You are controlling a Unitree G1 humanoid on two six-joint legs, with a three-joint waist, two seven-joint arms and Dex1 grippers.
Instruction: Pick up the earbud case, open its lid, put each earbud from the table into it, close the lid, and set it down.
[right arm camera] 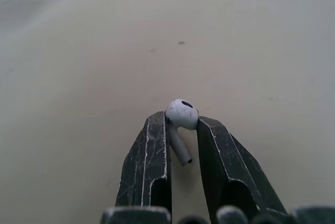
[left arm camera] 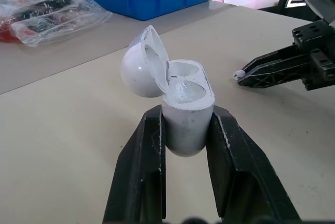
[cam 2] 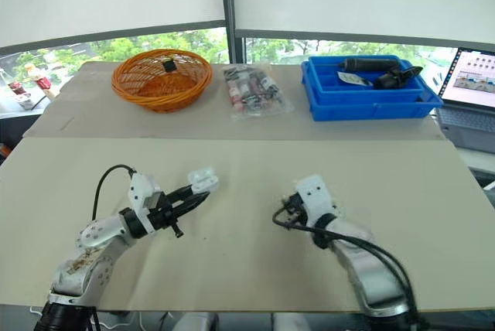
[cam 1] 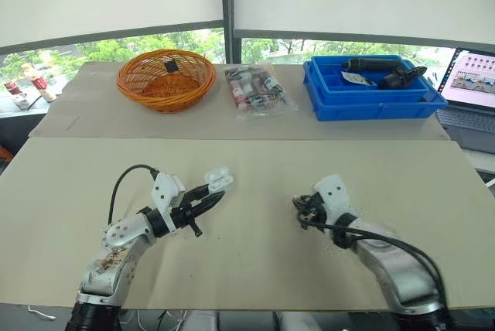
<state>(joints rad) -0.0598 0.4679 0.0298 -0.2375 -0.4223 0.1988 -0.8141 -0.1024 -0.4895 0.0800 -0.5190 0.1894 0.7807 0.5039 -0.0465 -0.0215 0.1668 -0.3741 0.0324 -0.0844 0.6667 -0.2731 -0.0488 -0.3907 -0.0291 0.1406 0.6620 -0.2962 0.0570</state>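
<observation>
Left jaws: I see them drawn in narrow on the body of the earbud case [left arm camera: 183, 124], one finger on each side, holding it up off the desk [cam 1: 255, 269].
Case: it stands upright in the grip, with its lid [left arm camera: 141, 67] swung open and tipped back on its hinge. Two wells face up, and I cannot tell whether either one is filled.
Right jaws: they are pinched narrow on an earbud [right arm camera: 181, 114]. Its round head pokes out past the tips and its stem runs down between the fingers.
Earbud height: it is low over the desk, and I cannot tell whether it touches.
Gap between arms: the right jaws point toward the case but stay apart from it, with a stretch of plain tan surface between them.
Far edge: the near board ends in a straight seam running across, well beyond both jaws.
Behind the seam: a wicker basket [cam 1: 165, 78], a clear bag of small items [cam 1: 255, 90] and a blue tray [cam 1: 371, 100] stand in a row, all well apart from the arms.
Right edge: a laptop [cam 1: 472, 80] sits just past the blue tray, off the desk's right side.
Near edge: both arms reach in over it.
Side room: broad tan surface lies outside each arm, out to the desk's left and right edges.
</observation>
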